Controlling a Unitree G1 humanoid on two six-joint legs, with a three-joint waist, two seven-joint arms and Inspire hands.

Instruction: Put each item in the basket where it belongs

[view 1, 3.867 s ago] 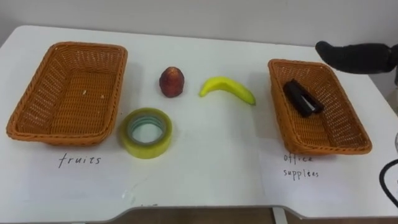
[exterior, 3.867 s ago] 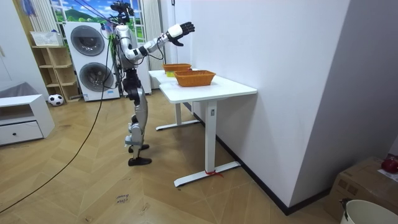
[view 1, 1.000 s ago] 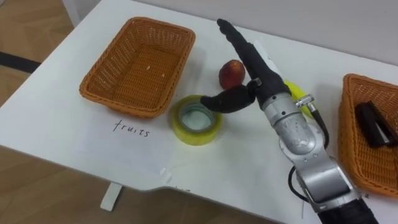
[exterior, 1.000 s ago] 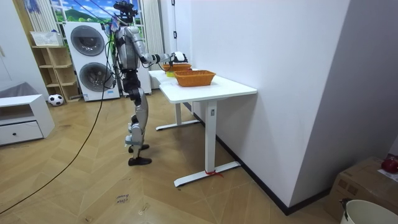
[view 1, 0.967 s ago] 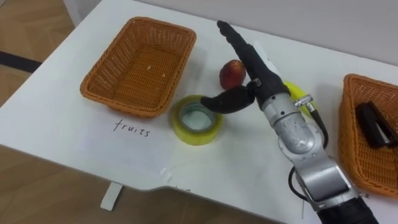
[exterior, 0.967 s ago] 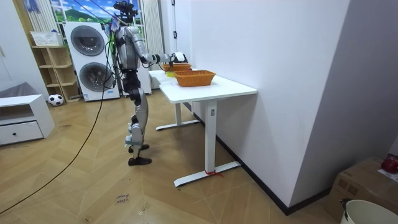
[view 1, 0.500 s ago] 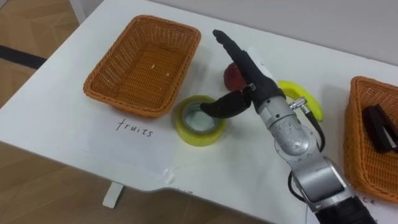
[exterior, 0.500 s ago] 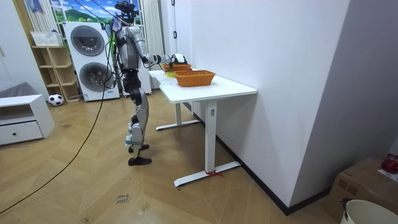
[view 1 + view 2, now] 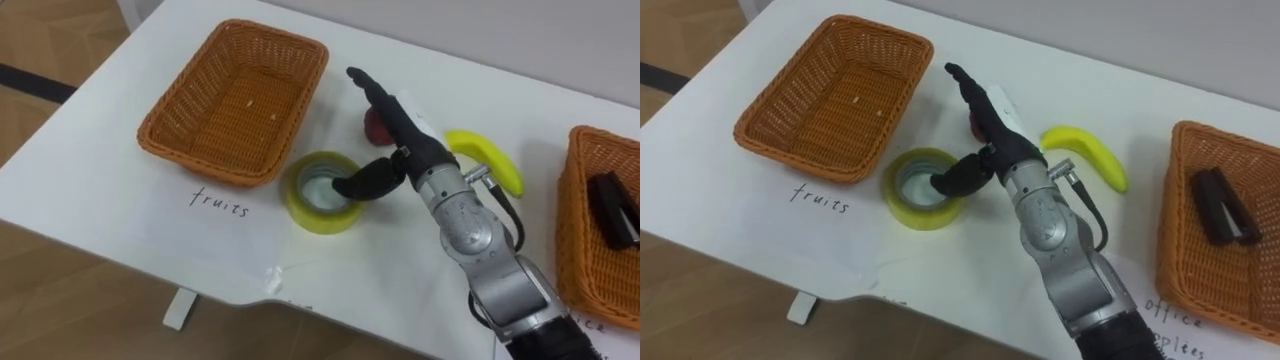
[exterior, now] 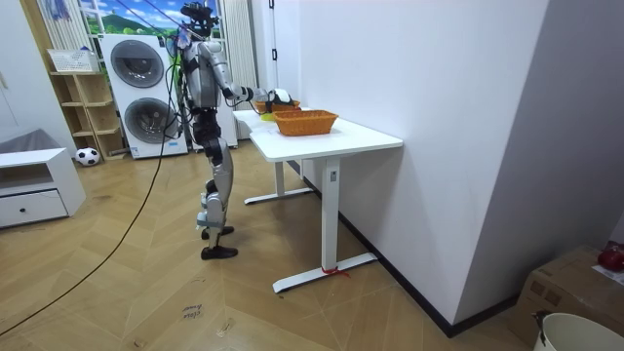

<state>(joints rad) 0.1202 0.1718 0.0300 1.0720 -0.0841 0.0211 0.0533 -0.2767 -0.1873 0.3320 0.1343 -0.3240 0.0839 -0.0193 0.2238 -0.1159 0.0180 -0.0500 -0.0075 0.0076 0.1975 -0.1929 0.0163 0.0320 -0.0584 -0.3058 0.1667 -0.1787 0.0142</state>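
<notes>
The yellow tape roll (image 9: 322,192) lies flat on the white surface (image 9: 100,195), just before the empty wicker basket (image 9: 168,132). The right hand (image 9: 408,142) hangs over the roll's right edge. Its thumb dips into the roll's hole, and its fingers (image 9: 372,88) are straight and close together, partly covering the peach (image 9: 371,123). The banana (image 9: 488,160) lies near, to the right.

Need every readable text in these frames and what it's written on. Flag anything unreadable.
"fruits": handwritten on a sheet of white paper, just in front of the left basket.
"office": handwritten on a sheet of white paper in front of the right basket.
A second handwritten line under "office" sits at the picture's edge and is too cut off to read.
Room view: no text large enough to read.
</notes>
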